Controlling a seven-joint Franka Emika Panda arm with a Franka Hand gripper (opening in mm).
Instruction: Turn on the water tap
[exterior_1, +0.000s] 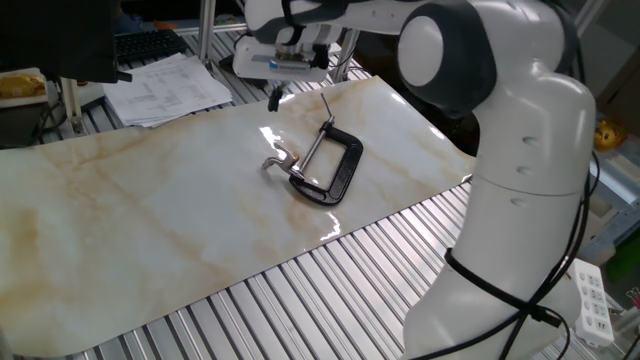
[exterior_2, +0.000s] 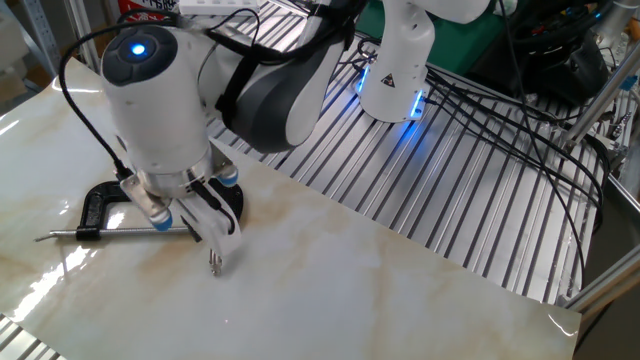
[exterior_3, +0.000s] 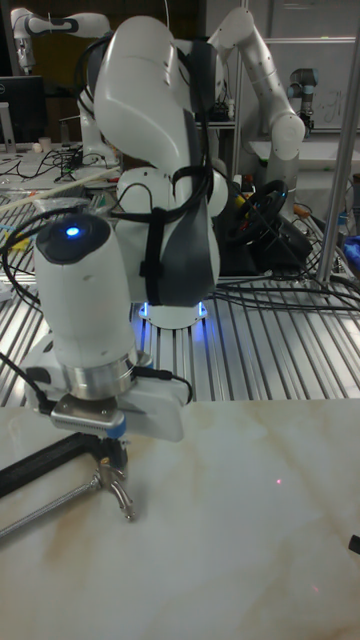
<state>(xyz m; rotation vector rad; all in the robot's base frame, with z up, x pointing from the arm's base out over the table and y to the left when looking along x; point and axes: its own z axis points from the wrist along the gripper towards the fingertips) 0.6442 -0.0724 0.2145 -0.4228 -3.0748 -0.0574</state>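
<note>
The water tap (exterior_1: 276, 160) is a small shiny bent fitting held in the jaw of the black C-clamp (exterior_1: 338, 168), which lies on the marble sheet (exterior_1: 140, 200). It pokes out to the left of the clamp. My gripper (exterior_1: 277, 97) hangs above the sheet's far edge, beyond the tap and apart from it. Its fingers look shut with nothing between them. In the other fixed view the tap (exterior_2: 215, 262) shows just below the gripper (exterior_2: 218, 232), past the end of the screw rod (exterior_2: 120, 232). The tall fixed view has the tap (exterior_3: 122, 497) under the gripper (exterior_3: 112, 460).
Papers (exterior_1: 165, 85) and a keyboard (exterior_1: 150, 45) lie beyond the sheet's far edge. Slatted aluminium table (exterior_1: 300, 290) surrounds the sheet. The arm's white body (exterior_1: 530, 200) stands at the right. Black cables (exterior_2: 500, 110) run across the slats by the arm's base.
</note>
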